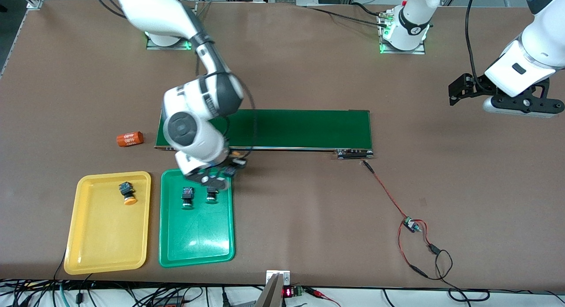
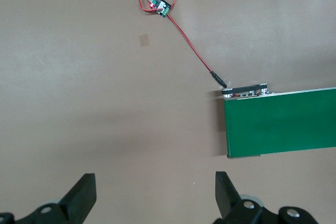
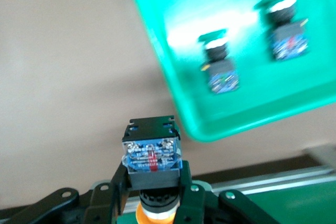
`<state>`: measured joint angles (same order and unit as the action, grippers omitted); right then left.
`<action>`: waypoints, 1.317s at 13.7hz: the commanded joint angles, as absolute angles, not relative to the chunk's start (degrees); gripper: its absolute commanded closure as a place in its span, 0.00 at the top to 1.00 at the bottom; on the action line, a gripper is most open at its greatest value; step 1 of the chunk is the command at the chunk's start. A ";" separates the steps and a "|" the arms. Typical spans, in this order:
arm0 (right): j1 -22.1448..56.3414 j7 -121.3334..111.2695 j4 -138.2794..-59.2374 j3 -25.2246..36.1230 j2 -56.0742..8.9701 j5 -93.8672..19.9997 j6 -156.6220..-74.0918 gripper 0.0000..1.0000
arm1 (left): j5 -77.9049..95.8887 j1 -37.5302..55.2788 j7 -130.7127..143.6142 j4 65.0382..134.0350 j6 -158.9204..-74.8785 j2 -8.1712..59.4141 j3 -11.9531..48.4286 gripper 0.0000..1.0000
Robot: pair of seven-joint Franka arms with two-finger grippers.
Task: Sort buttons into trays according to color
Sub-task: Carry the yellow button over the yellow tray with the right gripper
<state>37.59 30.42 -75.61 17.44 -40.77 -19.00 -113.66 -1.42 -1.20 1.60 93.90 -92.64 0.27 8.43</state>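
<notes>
Right wrist view: right end effector point(image 3: 153, 192) clamps an orange button point(image 3: 152, 156); left end effector point(image 2: 155, 198) gapes wide.

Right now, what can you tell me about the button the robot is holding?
The held button has a black blocky body, a blue-and-silver end with screws, and an orange cap that peeks out below. It looks like plastic. The right gripper pinches it between its fingers, up in the air beside the green tray, at the conveyor end.

The right gripper point(image 1: 229, 165) hangs over the green tray's point(image 1: 196, 249) corner by the conveyor belt point(image 1: 300, 128). Two green buttons point(image 1: 187, 197) lie inside; one orange button point(image 1: 127, 193) sits in the yellow tray point(image 1: 106, 249).
</notes>
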 commanded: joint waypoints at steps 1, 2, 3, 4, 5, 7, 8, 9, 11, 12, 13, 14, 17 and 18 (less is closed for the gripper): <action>32.01 19.64 -74.97 16.61 -41.39 -18.20 -110.75 0.00 | -2.64 -1.23 1.41 92.29 -91.23 0.70 8.70 1.00; 29.90 14.38 -74.97 16.52 -42.44 -16.28 -110.66 0.00 | -2.64 -1.23 1.41 92.20 -91.23 0.79 8.70 1.00; 27.27 9.45 -75.06 16.52 -42.97 -14.17 -110.65 0.00 | -2.64 -1.23 1.41 92.20 -91.23 0.79 8.70 1.00; 25.85 4.71 -75.15 16.52 -43.33 -12.50 -110.74 0.00 | -2.64 -1.23 1.41 92.20 -91.23 0.70 8.70 1.00; 24.53 -0.30 -75.15 16.52 -43.42 -11.00 -110.83 0.00 | -2.64 -1.23 1.41 92.20 -91.23 0.79 8.70 1.00; 22.07 -6.22 -75.15 16.52 -43.42 -10.46 -111.01 0.00 | -2.64 -1.23 1.41 92.20 -91.23 0.79 8.70 1.00; 21.54 -7.89 -75.15 16.52 -43.24 -10.37 -110.74 0.00 | -2.64 -1.23 1.41 92.20 -91.23 0.79 8.70 1.00; 21.19 -8.95 -75.15 16.61 -43.07 -10.20 -110.66 0.00 | -2.64 -1.23 1.41 92.28 -91.23 0.79 8.70 1.00; 20.40 -11.32 -75.15 17.31 -42.89 -6.53 -110.65 0.00 | -2.72 -1.23 1.41 92.20 -91.23 0.79 8.70 1.00; 19.52 -13.77 -75.15 17.31 -42.89 -5.55 -110.74 0.00 | -2.72 -1.23 1.41 92.20 -91.23 0.79 8.70 1.00; 18.21 -16.50 -75.15 17.31 -43.06 -5.80 -111.09 0.00 | -2.72 -1.23 1.41 92.28 -91.23 0.79 8.79 1.00; 16.11 -19.13 -75.15 17.14 -43.41 -6.32 -111.53 0.00 | -2.72 -1.14 1.41 92.20 -91.23 0.79 8.79 1.00; 13.89 -23.89 -75.32 16.87 -44.99 -5.80 -115.21 0.00 | -2.72 -1.23 1.41 92.20 -91.23 0.70 8.79 1.00; 13.19 -25.56 -75.24 16.96 -45.52 -5.71 -116.62 0.00 | -2.72 -1.23 1.41 92.20 -91.23 0.70 8.79 1.00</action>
<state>14.38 -22.60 -75.55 17.87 -44.42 -6.72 -114.22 -1.42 -1.21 1.60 93.89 -92.63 0.27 8.44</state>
